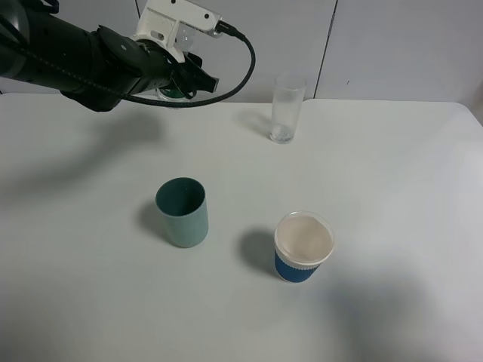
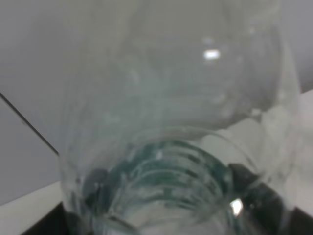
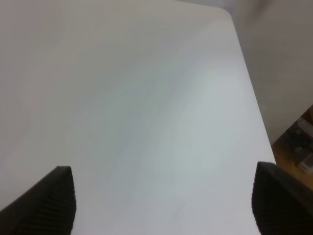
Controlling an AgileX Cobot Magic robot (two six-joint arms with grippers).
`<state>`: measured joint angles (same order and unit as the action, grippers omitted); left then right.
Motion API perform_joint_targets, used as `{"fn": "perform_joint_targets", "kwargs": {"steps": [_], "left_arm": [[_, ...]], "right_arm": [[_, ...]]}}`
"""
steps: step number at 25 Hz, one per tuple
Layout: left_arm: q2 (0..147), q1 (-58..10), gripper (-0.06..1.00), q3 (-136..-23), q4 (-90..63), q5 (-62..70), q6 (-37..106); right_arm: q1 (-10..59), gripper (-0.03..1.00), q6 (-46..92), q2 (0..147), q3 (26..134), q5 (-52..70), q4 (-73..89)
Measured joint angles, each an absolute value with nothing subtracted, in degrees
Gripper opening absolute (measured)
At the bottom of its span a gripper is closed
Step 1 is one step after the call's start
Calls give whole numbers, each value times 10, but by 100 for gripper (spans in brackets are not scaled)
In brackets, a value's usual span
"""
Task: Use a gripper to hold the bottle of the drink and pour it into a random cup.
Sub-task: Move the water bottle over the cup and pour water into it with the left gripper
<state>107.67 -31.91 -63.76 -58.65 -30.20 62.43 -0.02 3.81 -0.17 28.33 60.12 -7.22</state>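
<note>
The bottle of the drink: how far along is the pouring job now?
Done: the left gripper has its jaws around the bottle of the drink; I cannot confirm a firm grip. In hand: the grasp. Left: carrying it to the cup, which looks empty, and pouring. The right gripper is open, holding nothing.

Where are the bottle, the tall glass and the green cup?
bottle [image 2: 171, 98], left wrist view, on its clear body.
tall glass [image 1: 287, 105], exterior high view, on the middle of its side wall.
green cup [image 1: 185, 222], exterior high view, on its outer wall.
</note>
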Motion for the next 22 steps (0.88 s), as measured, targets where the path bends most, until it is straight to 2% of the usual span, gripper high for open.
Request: {"fn": "perform_joint_targets", "kwargs": {"steps": [6, 22], "left_arm": [[1077, -319, 50, -642, -641, -303, 661], [1077, -349, 50, -728, -945, -352, 1083]], "right_arm": [[0, 74, 38, -2, 283, 601, -73], [0, 74, 38, -2, 283, 601, -73]]}}
